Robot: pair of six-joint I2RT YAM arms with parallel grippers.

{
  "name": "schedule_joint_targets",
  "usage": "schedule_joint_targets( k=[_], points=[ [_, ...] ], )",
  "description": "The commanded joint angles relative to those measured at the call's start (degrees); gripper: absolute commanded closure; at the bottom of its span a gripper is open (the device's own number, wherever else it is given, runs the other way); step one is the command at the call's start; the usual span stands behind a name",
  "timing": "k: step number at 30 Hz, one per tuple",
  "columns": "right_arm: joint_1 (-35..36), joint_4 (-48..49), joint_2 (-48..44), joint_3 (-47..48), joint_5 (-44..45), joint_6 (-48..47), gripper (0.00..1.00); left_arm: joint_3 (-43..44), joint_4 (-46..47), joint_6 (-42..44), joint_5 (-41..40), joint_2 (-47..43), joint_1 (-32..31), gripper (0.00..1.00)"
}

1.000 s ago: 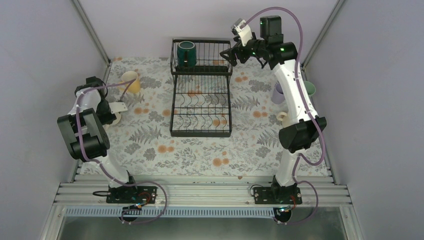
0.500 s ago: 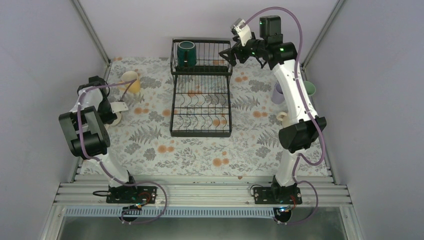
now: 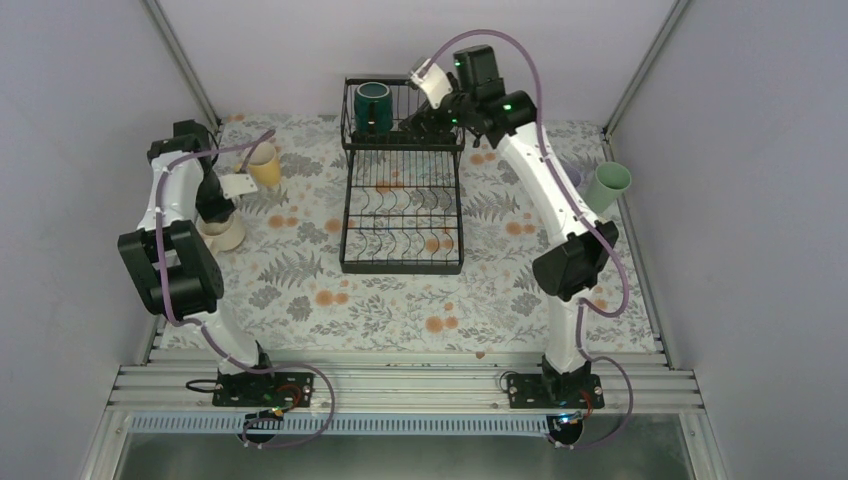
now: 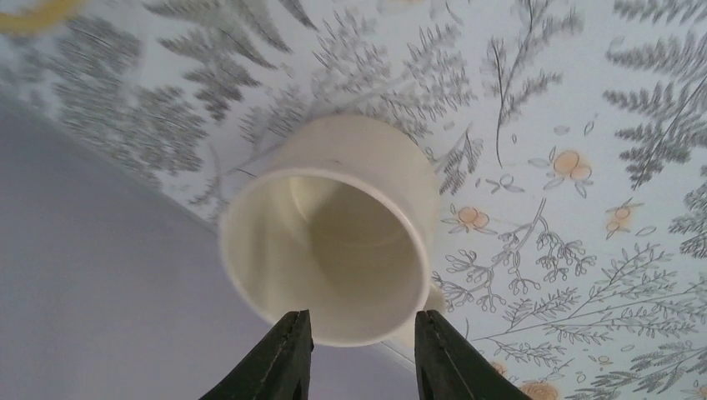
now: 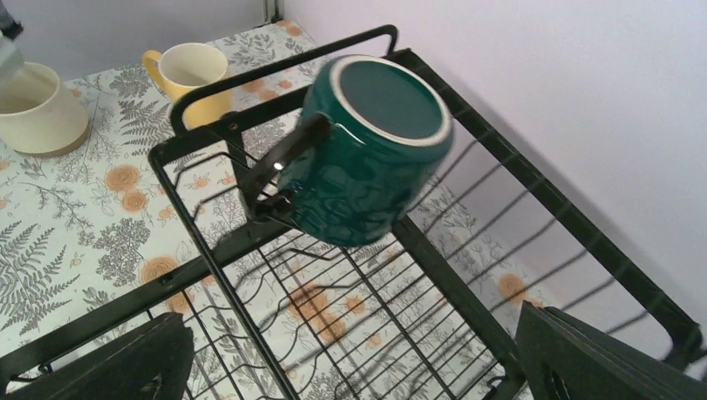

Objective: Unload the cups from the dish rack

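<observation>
My right gripper (image 5: 354,333) is fully open and empty. The dark green glazed ceramic mug (image 5: 367,150) sits ahead of it, in the raised basket of the black wire dish rack (image 5: 450,287), with its handle on my left-finger side. I should go straight forward, bring the round body between both fingers without touching wires, close slowly, then lift above the rail. My left gripper (image 4: 360,321) is partly open and, I think, holds nothing. The cream-white ceramic cup (image 4: 333,225) stands just ahead of its tips.
</observation>
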Motion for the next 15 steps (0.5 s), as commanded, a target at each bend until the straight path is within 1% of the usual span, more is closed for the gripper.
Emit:
schedule_joint_targets(
  k=[1, 2, 4, 6, 8, 12, 13, 15],
  points=[
    [3.63, 4.52, 0.17, -0.19, 6.47, -0.08, 0.00, 8.32, -6.49, -3.62, 5.17, -3.75, -1.99, 0.68],
    [4.00, 4.90, 0.58, 0.08, 6.68, 0.22, 0.00, 10.72, -8.34, -4.35, 6.82, -3.90, -2.52, 0.68],
    [4.33, 4.66, 1.81, 1.59, 5.36, 1.27, 0.05, 15.43, -12.07, -5.86, 10.23, -3.93, -3.65, 0.68],
    [4.38, 4.00, 2.98, 2.93, 2.93, 2.46, 0.07, 19.81, -12.53, -8.08, 12.09, -4.31, -4.92, 0.67],
    [4.32, 4.61, 3.12, 2.55, 2.31, 3.53, 0.07, 23.34, -12.61, -10.33, 14.68, -4.62, -6.43, 0.67],
    [4.34, 6.82, 1.12, -0.58, 4.33, 3.87, 0.07, 31.71, -12.53, -16.61, 20.50, -3.41, -10.46, 0.62],
    [4.38, 7.13, 0.58, -1.34, 5.05, 3.87, 0.07, 34.40, -12.52, -18.27, 22.67, -2.79, -11.62, 0.58],
    [4.27, 7.87, -0.52, -2.86, 7.17, 4.10, 0.06, 38.78, -11.13, -23.46, 25.76, -1.43, -13.79, 0.36]
  ],
)
